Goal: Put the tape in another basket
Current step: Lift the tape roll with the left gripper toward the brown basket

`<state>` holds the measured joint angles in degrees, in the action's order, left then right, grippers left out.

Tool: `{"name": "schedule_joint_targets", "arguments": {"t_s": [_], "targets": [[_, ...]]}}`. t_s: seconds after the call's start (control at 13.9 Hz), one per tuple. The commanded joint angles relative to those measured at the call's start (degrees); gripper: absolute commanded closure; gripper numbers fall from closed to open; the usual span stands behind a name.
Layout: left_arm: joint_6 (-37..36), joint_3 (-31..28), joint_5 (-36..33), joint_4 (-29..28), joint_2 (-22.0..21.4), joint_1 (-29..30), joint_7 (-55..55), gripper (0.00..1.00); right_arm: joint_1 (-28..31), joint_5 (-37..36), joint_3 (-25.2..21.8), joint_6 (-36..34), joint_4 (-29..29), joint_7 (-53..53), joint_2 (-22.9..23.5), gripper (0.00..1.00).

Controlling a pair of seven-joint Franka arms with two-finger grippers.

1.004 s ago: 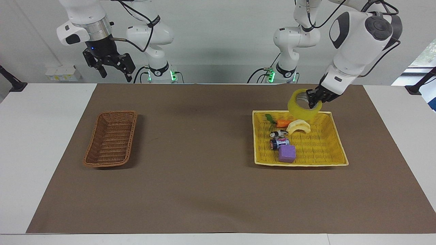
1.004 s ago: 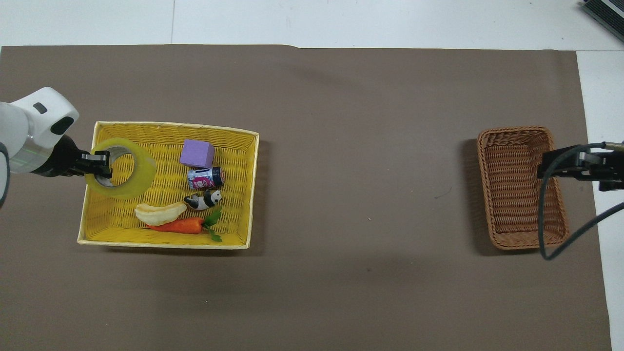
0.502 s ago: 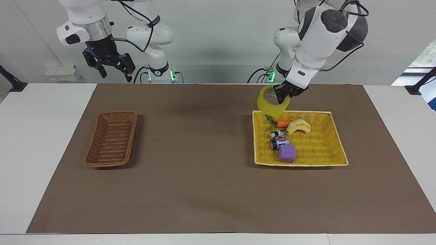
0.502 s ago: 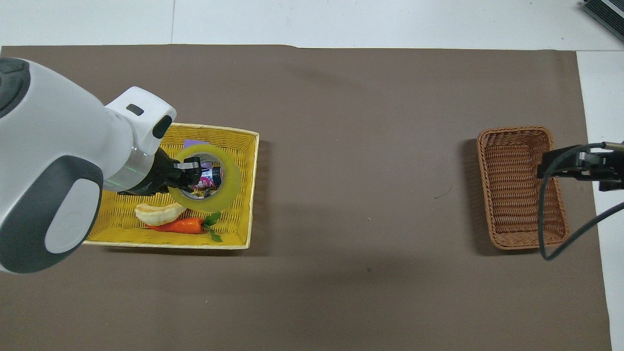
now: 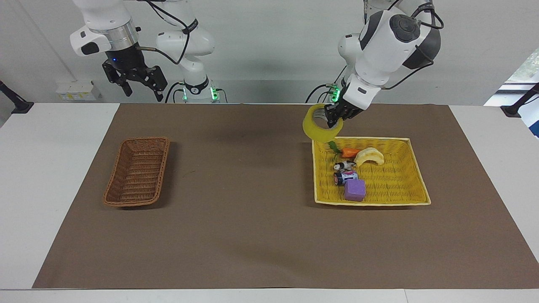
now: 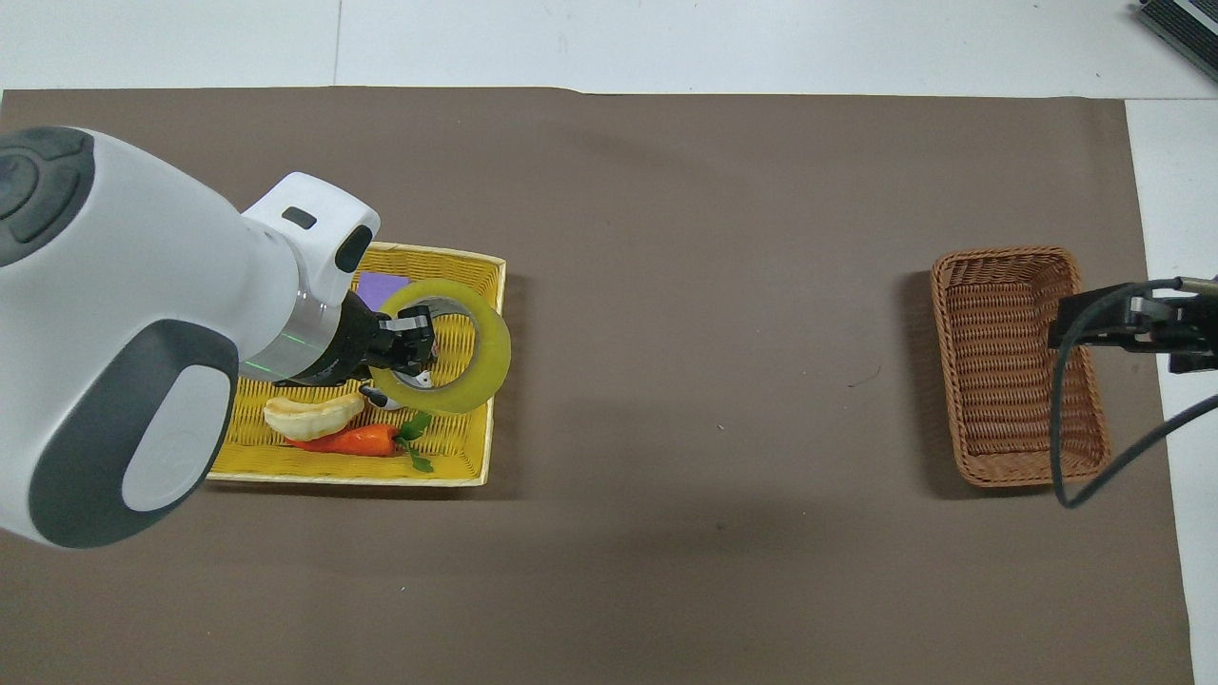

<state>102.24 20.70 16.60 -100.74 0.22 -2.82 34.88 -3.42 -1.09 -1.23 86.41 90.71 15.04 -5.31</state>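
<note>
The tape (image 5: 318, 124) hangs in the air, clamped by its rim in the left gripper (image 5: 332, 118), over the corner of the yellow tray (image 5: 414, 168) that lies nearest the robots and toward the table's middle. The right gripper (image 5: 141, 88) waits raised, jaws apart, at about twelve o'clock from the basket (image 5: 137, 172) in the facing view. In the tray, going outward from the robots: a carrot (image 5: 350, 152) and banana (image 5: 369, 156), a panda figure (image 5: 344, 165), a small can (image 5: 344, 177), then the purple cube (image 5: 355, 190). The basket sits at nine o'clock from the tray, well apart.
</note>
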Motion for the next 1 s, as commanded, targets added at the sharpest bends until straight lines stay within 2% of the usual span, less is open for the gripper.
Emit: {"name": "schedule_joint_targets", "arguments": {"t_s": [0.0, 0.36, 0.72, 0.93], "targets": [[10.04, -0.22, 6.58, -8.30, -5.48, -0.86, 0.54, 1.00, 0.69, 0.83, 0.08, 0.07, 0.70, -1.59, -0.75, 0.00], [24.82, -0.31, 13.72, -13.95, -5.14, -9.55, 0.45, 1.00, 0.69, 0.92, 0.08, 0.07, 0.70, -1.59, -0.75, 0.00], [25.29, -0.31, 17.59, -13.87, -5.23, -13.86, 0.63, 1.00, 0.69, 0.92, 0.08, -0.02, 0.70, -1.59, -0.75, 0.00], [24.67, -0.40, 17.59, -13.43, -4.97, -13.70, 0.72, 1.00, 0.69, 0.83, 0.08, 0.07, 0.70, -1.59, -0.75, 0.00]]}}
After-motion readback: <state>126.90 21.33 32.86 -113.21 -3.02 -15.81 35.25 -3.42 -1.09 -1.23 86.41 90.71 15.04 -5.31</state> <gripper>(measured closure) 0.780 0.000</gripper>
